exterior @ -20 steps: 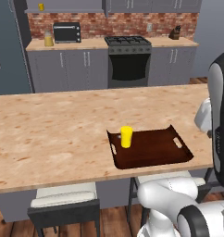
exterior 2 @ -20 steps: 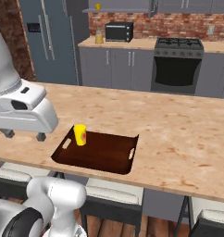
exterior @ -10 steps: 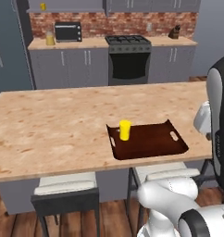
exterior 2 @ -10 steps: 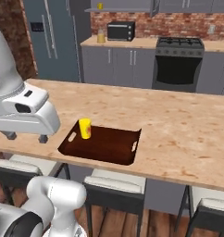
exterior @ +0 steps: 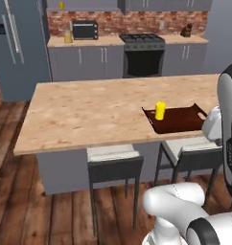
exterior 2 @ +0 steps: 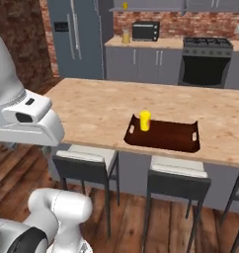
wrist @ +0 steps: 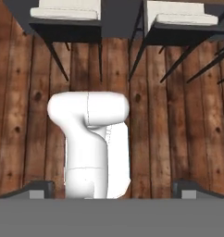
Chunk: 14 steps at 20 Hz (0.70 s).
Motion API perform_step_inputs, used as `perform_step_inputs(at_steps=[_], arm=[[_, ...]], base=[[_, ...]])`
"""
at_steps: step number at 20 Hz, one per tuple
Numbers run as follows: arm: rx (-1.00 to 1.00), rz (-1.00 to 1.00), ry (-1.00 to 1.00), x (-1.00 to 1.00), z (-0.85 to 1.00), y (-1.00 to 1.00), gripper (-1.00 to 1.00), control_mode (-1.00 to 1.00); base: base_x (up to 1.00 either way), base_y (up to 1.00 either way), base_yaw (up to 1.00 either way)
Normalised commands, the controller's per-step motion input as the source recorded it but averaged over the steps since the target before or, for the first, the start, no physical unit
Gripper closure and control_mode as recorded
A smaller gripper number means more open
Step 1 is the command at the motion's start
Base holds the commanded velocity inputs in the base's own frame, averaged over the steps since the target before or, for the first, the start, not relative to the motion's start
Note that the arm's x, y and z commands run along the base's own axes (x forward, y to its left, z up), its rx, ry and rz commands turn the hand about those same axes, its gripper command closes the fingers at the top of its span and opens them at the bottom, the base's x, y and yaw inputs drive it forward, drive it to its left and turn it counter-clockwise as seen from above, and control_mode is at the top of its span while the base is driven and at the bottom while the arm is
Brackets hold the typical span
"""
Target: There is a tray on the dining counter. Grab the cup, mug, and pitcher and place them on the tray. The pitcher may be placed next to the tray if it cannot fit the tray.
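Observation:
The dark brown tray (exterior: pixel 185 125) (exterior 2: pixel 166 141) lies near the front edge of the dining counter (exterior: pixel 89 115) (exterior 2: pixel 92 104). The yellow cup (exterior: pixel 159 110) (exterior 2: pixel 144 120) stands upright in its left end. On the far grey counter, left of the toaster oven, stands a yellowish vessel that looks like the pitcher (exterior: pixel 67 36) (exterior 2: pixel 125 36). A small yellow thing on the shelf above it (exterior: pixel 61 5) (exterior 2: pixel 124 5) may be the mug; it is too small to tell. My gripper (wrist: pixel 113 190) is open and empty, pointing down at the wooden floor, well back from the counter.
Three stools (exterior: pixel 113 160) (exterior 2: pixel 84 160) (wrist: pixel 67 14) stand under the dining counter's near edge. A stove (exterior: pixel 143 52) and fridge (exterior: pixel 19 48) line the back wall. Open wooden floor (exterior: pixel 22 206) lies left of the island.
The whole picture has shifted: the base has backed away from the dining counter, which now sits farther off with the stools and floor showing. The cup and tray keep their places.

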Motion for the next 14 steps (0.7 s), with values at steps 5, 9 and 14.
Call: perform_step_inputs(at_steps=[5, 9, 14], arm=[[0.0, 0.0, 0.0, 0.0, 0.0, 0.0, -1.0, 1.0], [0.0, 0.0, 0.0, 0.0, 0.0, 0.0, -1.0, 1.0], [0.0, 0.0, 0.0, 0.0, 0.0, 0.0, -1.0, 1.0]], base=[[-0.47, 1.0, -0.03], [-0.33, 1.0, -0.03], [-0.24, 1.0, -0.04]])
